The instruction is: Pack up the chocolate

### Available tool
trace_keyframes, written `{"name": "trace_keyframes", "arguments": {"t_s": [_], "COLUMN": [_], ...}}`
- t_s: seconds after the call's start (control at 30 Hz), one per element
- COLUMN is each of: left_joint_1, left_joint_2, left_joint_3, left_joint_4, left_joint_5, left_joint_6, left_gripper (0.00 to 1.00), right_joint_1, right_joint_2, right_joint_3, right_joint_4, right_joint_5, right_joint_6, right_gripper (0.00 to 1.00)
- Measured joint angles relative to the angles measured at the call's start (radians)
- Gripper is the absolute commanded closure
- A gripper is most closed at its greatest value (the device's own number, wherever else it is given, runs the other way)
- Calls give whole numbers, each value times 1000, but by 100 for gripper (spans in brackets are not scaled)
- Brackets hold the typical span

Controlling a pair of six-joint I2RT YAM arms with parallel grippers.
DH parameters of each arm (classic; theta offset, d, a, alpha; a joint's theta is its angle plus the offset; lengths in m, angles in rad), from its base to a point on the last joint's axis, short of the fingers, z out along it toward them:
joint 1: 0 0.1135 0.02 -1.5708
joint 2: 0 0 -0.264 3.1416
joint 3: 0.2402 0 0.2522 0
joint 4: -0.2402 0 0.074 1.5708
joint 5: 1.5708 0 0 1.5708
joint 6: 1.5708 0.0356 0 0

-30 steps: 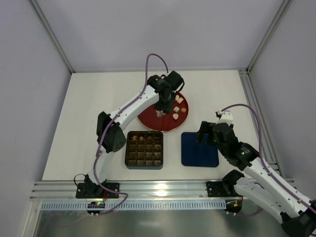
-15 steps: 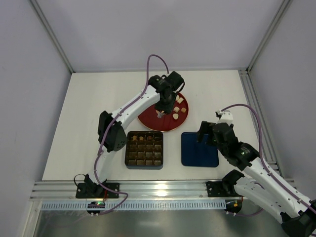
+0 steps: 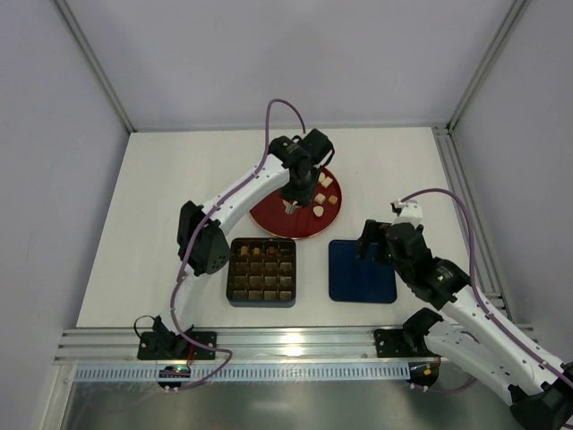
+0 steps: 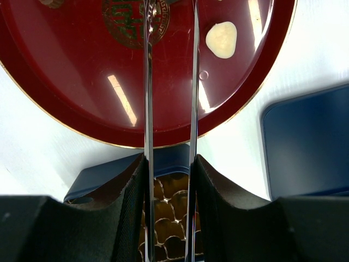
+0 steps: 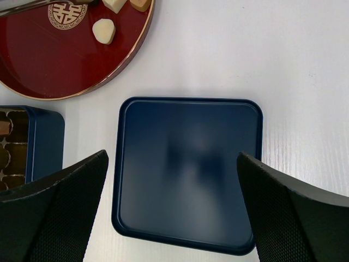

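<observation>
Our left end effector holds its thin blades narrowly apart over the gold emblem of the red plate; we cannot tell whether the tips pinch anything. A cream chocolate lies just right of them, and more sits in the blue box at lower centre. Our right end effector gapes wide and empty above the blue lid on the tabletop.

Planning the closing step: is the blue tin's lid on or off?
Off. The lid lies flat right of the tin, whose compartments show uncovered.
</observation>
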Motion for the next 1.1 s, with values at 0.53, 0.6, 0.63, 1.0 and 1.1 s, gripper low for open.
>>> {"name": "trace_keyframes", "arguments": {"t_s": [0.53, 0.6, 0.63, 1.0, 1.1], "left_joint_1": [0, 0, 0, 0, 0], "left_joint_2": [0, 0, 0, 0, 0], "left_joint_3": [0, 0, 0, 4, 7], "left_joint_4": [0, 0, 0, 0, 0], "left_joint_5": [8, 8, 8, 11, 11], "left_joint_6": [0, 0, 0, 0, 0], "left_gripper": [61, 62, 62, 61, 61], "right_joint_1": [0, 0, 0, 0, 0], "right_joint_2": [0, 0, 0, 0, 0], "right_joint_3": [0, 0, 0, 0, 0], "right_joint_4": [0, 0, 0, 0, 0], "right_joint_5": [2, 2, 2, 2, 2], "right_joint_6": [0, 0, 0, 0, 0], "right_gripper": [0, 0, 0, 0, 0]}}
